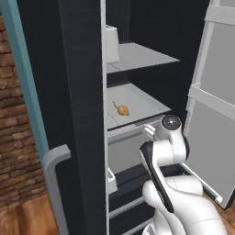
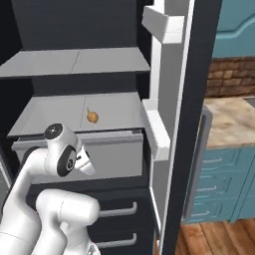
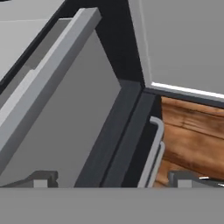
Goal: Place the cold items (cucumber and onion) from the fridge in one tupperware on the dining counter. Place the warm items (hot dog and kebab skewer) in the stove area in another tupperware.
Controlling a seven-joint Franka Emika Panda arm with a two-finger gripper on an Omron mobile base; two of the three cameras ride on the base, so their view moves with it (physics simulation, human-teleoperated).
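Left base view: tall black fridge (image 1: pixel 82 92) with doors open; small round yellowish-tan onion (image 1: pixel 123 110) lying on the grey middle shelf (image 1: pixel 137 103), above and left of the white arm's wrist.

Right base view: same onion (image 2: pixel 92 117) mid-shelf, above a grey drawer front (image 2: pixel 109 154).

Hand view: end effector (image 3: pixel 113 180) open wide, tips far apart, gripping nothing, aimed at the drawer front and silver handles (image 3: pixel 154 151).

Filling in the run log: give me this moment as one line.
stage: reaching into fridge | hand: open, empty, low by the drawer front | onion: on grey shelf, untouched | cucumber: not seen
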